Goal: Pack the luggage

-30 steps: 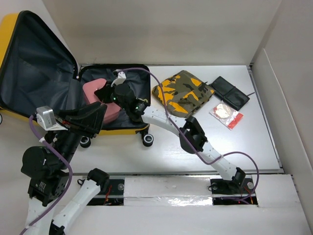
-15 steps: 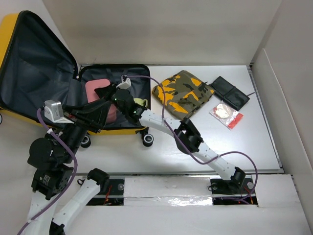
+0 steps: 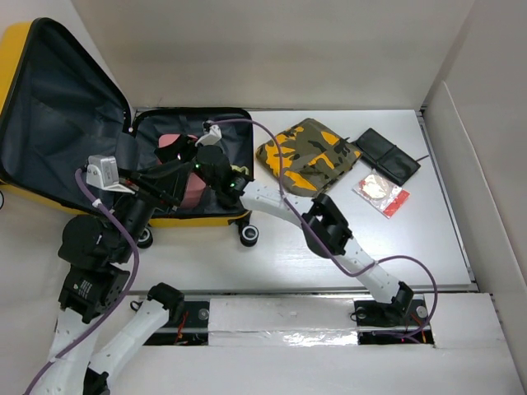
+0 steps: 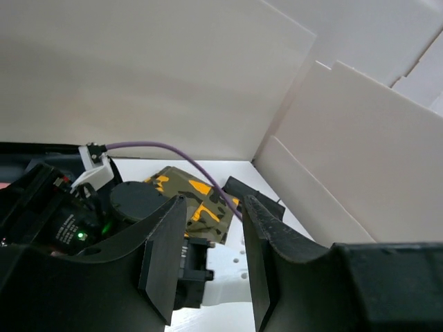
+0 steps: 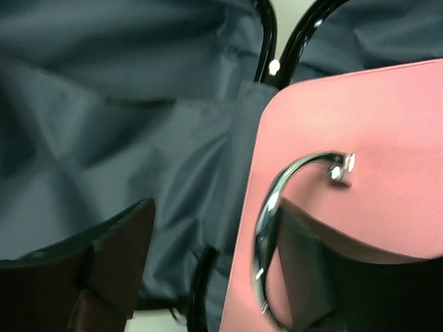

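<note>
With the pink case (image 5: 360,117) in the luggage (image 3: 49,99) and the camouflage pouch (image 3: 306,155) outside, my right gripper (image 5: 214,235) gapes beside the case's handle (image 5: 266,214), and my left gripper (image 4: 213,214) is spread and empty.

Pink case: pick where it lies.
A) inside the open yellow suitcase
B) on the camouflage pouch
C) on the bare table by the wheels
A: the pink case lies against the dark lining of the suitcase, as the right wrist view shows up close.
</note>
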Action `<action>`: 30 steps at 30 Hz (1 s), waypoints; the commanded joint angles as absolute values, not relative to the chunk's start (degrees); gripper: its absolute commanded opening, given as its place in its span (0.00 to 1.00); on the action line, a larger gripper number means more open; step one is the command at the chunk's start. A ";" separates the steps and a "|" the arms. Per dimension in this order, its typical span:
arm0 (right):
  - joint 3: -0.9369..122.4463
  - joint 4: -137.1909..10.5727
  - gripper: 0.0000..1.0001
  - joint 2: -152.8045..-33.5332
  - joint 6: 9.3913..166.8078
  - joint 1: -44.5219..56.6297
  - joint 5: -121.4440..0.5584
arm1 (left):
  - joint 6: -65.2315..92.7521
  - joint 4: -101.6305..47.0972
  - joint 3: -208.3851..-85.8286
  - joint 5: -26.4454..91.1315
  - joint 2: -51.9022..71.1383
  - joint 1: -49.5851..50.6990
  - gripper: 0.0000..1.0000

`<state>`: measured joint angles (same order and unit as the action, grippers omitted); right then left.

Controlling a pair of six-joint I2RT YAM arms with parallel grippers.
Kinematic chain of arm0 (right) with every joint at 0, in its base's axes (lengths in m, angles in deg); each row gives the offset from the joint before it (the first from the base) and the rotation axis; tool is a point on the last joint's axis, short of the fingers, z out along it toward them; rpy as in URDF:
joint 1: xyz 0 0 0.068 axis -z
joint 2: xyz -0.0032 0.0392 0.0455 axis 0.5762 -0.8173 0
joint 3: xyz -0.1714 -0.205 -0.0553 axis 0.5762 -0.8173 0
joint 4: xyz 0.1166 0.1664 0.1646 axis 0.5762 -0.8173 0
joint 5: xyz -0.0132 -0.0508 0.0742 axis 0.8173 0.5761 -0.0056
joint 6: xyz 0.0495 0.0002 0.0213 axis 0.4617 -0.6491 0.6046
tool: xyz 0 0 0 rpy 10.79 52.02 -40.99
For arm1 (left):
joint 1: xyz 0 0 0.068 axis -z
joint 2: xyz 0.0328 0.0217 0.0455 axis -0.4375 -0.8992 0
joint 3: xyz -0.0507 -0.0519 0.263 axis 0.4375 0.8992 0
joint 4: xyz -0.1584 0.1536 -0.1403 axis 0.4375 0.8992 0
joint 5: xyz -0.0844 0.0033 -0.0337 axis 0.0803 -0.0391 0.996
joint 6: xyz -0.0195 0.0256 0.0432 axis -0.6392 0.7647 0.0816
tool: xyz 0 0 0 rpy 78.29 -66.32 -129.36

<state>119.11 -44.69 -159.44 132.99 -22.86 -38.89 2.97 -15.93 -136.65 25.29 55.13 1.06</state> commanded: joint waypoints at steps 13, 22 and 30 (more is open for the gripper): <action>74.97 -32.76 0.83 -119.16 114.87 -15.63 -37.68 | 0.12 -18.13 -141.21 24.17 47.41 1.39 0.35; 47.92 -36.43 0.00 -96.92 105.11 -5.18 -39.62 | -5.06 -26.45 -134.80 31.19 36.96 1.39 0.24; 29.34 -42.31 0.00 -78.55 101.59 7.40 -43.75 | -9.29 -36.15 -133.73 29.19 16.05 9.81 0.00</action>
<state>32.34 -41.11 -83.90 105.05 4.81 -42.06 -7.63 -30.29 -131.65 30.74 20.80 5.72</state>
